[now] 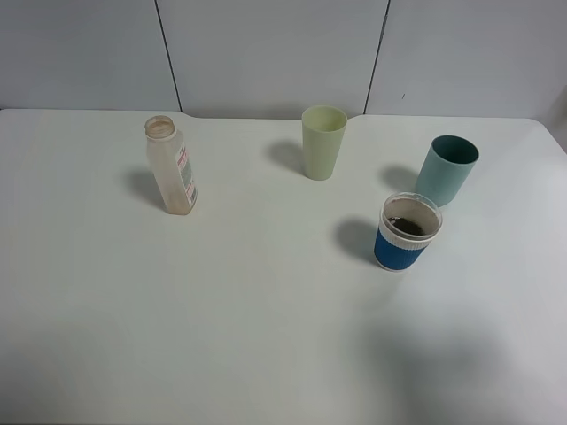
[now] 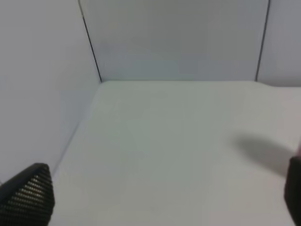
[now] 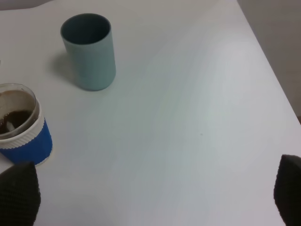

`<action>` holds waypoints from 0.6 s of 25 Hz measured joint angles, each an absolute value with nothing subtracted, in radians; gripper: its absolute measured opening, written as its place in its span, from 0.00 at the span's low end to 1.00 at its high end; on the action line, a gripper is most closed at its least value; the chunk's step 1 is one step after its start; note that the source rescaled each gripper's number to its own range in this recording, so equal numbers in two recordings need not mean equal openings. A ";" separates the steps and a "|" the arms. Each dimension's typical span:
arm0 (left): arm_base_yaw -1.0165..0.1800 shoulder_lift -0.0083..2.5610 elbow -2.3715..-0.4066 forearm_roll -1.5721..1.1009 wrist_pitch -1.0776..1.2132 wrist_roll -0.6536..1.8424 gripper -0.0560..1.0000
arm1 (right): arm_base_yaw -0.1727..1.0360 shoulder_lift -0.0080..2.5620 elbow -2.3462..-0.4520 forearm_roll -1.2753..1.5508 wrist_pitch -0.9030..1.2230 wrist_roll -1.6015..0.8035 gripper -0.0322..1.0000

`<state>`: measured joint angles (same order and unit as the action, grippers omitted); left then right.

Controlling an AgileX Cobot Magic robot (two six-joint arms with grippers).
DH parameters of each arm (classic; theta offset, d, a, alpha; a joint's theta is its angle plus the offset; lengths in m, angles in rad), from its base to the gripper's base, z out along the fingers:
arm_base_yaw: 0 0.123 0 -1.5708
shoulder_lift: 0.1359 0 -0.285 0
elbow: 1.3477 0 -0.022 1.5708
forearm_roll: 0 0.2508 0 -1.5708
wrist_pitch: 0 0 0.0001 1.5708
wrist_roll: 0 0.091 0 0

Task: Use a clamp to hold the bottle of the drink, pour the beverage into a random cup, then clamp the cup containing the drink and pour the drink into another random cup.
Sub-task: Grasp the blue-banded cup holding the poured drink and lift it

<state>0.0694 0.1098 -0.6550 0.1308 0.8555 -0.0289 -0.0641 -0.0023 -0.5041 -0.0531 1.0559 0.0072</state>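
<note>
White table [image 1: 221, 310] fills the high view, with grey wall panels [image 1: 266, 53] across the top of the frame. The bottle [image 1: 172, 166] stands at upper left, uncapped, its red and white label facing right; its clear walls look faintly brown, and whether any liquid is left inside cannot be told. The yellow-green cup [image 1: 323, 142] stands upright at upper centre, well apart from the bottle. The teal cup [image 1: 446, 169] stands at right of centre, and the blue cup [image 1: 407, 233] stands just below and left of it, near it but not touching. The drink [image 1: 407, 226] lies dark brown in the bottom of the blue cup, low behind the clear upper wall. All four vessels are upright and nothing is tipped.

No arm shows in the high view. In the left wrist view the left gripper [image 2: 160, 195] has its jaws spread wide, one textured black fingertip [image 2: 28, 197] at each side of the frame, with only bare table and the wall corner between them. It holds nothing. In the right wrist view the right gripper [image 3: 154, 193] is likewise spread wide and empty. The blue cup sits just beside one of its fingertips [image 3: 19, 193], outside the jaws, with the teal cup beyond it.
</note>
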 joint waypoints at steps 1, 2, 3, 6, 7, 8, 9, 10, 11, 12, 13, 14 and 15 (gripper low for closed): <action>0.069 0.097 -0.632 0.127 0.856 -0.029 1.00 | -0.064 -0.002 -0.504 -0.053 1.056 0.007 1.00; 0.069 0.079 -0.611 0.125 0.856 -0.029 1.00 | -0.064 -0.002 -0.504 -0.053 1.056 0.007 1.00; 0.069 0.061 -0.585 0.118 0.858 -0.029 1.00 | -0.064 -0.002 -0.504 -0.053 1.056 0.007 1.00; 0.069 0.013 -0.516 0.086 0.858 -0.029 1.00 | -0.064 -0.002 -0.504 -0.053 1.056 0.007 1.00; 0.069 0.003 -0.504 0.079 0.855 -0.029 1.00 | -0.064 -0.002 -0.504 -0.053 1.056 0.007 1.00; 0.069 -0.001 -0.499 0.076 0.850 -0.029 1.00 | -0.064 -0.002 -0.504 -0.053 1.056 0.007 1.00; 0.069 -0.003 -0.496 0.076 0.841 -0.029 1.00 | -0.064 -0.002 -0.504 -0.053 1.056 0.007 1.00; 0.068 -0.003 -0.494 0.075 0.838 -0.029 1.00 | -0.064 -0.002 -0.504 -0.053 1.056 0.007 1.00; 0.062 -0.003 -0.493 0.075 0.838 -0.029 1.00 | -0.064 -0.002 -0.504 -0.053 1.056 0.007 1.00; 0.053 -0.003 -0.493 0.074 0.839 -0.029 1.00 | -0.064 -0.002 -0.504 -0.053 1.056 0.007 1.00; 0.042 -0.003 -0.493 0.074 0.839 -0.029 1.00 | -0.064 -0.002 -0.504 -0.053 1.056 0.007 1.00; 0.036 -0.003 -0.493 0.073 0.840 -0.029 1.00 | -0.064 -0.002 -0.504 -0.053 1.056 0.007 1.00; 0.033 -0.003 -0.497 0.070 0.844 -0.029 1.00 | -0.064 -0.002 -0.504 -0.053 1.056 0.007 1.00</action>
<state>0.0334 -0.0032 -0.4969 0.0701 0.8439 -0.0289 -0.0641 -0.0023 -0.5041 -0.0531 1.0559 0.0072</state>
